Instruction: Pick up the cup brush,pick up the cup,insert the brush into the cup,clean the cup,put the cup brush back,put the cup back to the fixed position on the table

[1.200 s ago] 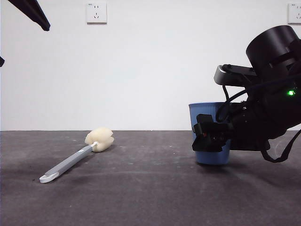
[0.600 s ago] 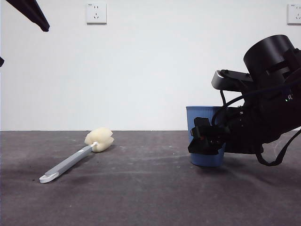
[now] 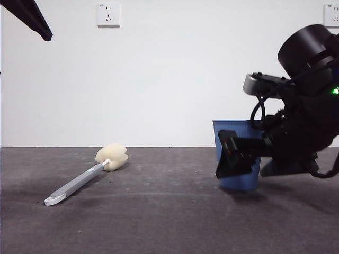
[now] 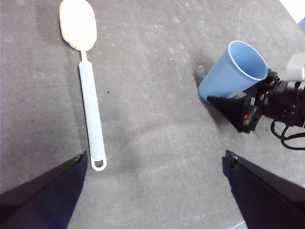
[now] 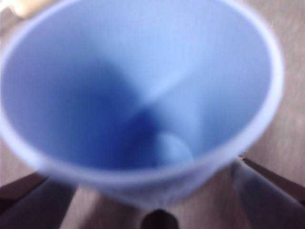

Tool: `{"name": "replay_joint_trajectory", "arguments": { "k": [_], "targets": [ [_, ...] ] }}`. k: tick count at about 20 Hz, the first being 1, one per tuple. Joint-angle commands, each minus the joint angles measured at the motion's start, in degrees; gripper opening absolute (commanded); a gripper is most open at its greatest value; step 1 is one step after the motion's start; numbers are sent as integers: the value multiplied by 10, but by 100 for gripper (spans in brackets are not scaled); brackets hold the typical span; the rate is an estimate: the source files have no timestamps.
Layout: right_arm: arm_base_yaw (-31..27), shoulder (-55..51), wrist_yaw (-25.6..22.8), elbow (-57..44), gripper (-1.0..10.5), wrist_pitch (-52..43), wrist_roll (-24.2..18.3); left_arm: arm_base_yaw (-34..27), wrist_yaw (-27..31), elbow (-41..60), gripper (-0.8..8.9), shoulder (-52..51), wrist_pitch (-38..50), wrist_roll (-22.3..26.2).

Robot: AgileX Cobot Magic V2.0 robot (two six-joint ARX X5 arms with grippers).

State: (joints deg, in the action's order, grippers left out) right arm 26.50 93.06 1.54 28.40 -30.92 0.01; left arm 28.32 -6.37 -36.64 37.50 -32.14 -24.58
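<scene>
The blue ribbed cup (image 3: 238, 153) stands upright at the right, its base at or just above the table (image 3: 159, 222). My right gripper (image 3: 233, 159) comes in from the right and is open around the cup's lower half. In the right wrist view the cup (image 5: 143, 95) fills the picture, mouth toward the camera, with a jaw on each side. The cup brush (image 3: 85, 177) lies flat at the left, cream sponge head (image 3: 112, 156) farther from the camera. My left gripper (image 4: 155, 155) hangs open high above the brush (image 4: 90, 109), holding nothing.
A white wall with two sockets (image 3: 108, 14) closes off the back of the table. The left arm shows only as a black tip (image 3: 32, 18) in the front view's top left corner. Bare dark table lies between brush and cup (image 4: 233, 71).
The right gripper shifted the cup slightly left, then back right and a little lower, while its wrist rose. The brush has not moved. The left arm's tip moved slightly.
</scene>
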Motion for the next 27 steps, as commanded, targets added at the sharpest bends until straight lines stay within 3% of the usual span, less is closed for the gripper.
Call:
{"name": "replay_joint_trajectory", "arguments": {
  "k": [1, 9, 16, 21, 25, 26, 27],
  "targets": [
    [1, 1, 7, -5, 513, 21, 2, 1, 3, 5, 475, -1, -1, 9],
    [5, -93, 16, -5, 512, 156, 7, 1, 3, 5, 476, -1, -1, 9],
    [7, -346, 16, -5, 504, 451, 37, 1, 0, 5, 475, -1, -1, 20],
    [7, -532, 32, 31, 498, 596, 62, 1, -17, 5, 469, -1, -1, 22],
    [7, -571, 109, 125, 302, 717, 71, 1, -61, 5, 450, -1, -1, 24],
    [7, -570, 132, 145, 249, 737, 71, 1, -77, 5, 381, -1, -2, 24],
    [7, -566, 153, 165, 176, 756, 71, 1, -96, 5, 251, -1, -2, 25]
  ]
}}
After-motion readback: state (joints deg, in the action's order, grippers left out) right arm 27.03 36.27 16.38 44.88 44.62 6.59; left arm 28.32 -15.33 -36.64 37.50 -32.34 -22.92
